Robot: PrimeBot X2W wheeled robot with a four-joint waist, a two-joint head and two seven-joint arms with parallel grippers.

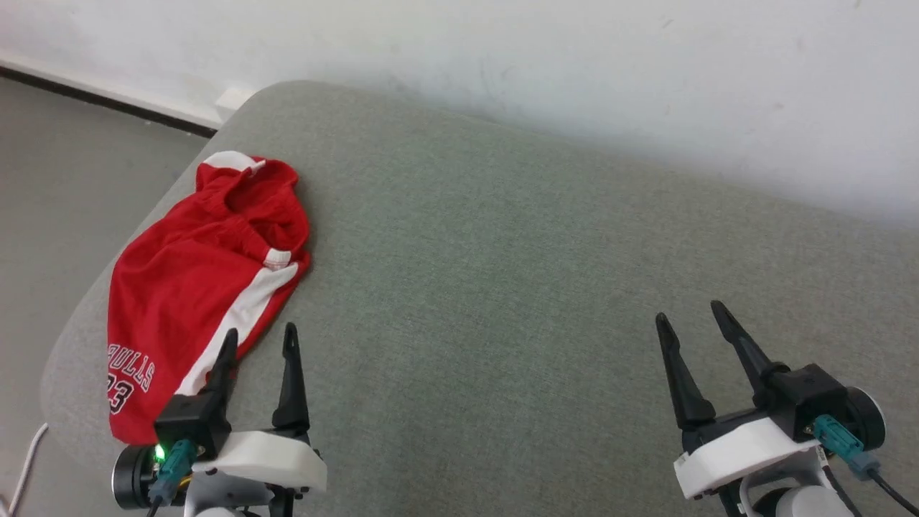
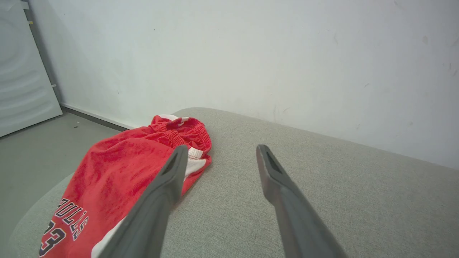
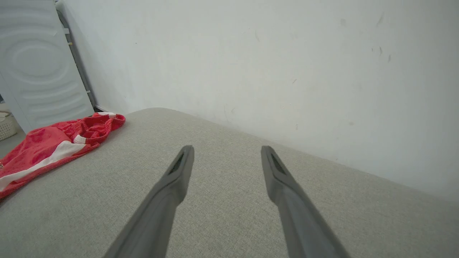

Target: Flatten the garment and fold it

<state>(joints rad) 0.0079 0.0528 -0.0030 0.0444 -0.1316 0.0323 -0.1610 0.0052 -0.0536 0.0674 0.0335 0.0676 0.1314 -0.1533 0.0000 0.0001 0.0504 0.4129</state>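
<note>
Overhead, the head view is showing the garment (image 1: pixel 187 301) lying crumpled at the left end of the grey padded surface (image 1: pixel 502 273). The left tool (image 1: pixel 260 330) is hovering released by its near edge, and the right tool (image 1: pixel 688 311) is hovering released well apart. The left wrist view is bringing the "23" print (image 2: pixel 53 236) close. The right wrist view is showing the white stripe (image 3: pixel 46 157) far left.

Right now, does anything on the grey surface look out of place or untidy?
Yes. The red garment lies bunched at the left end of the grey cushion, close to its rounded edge. Its far end is crumpled over itself, not flat. Nothing looks spilled or damaged.
</note>
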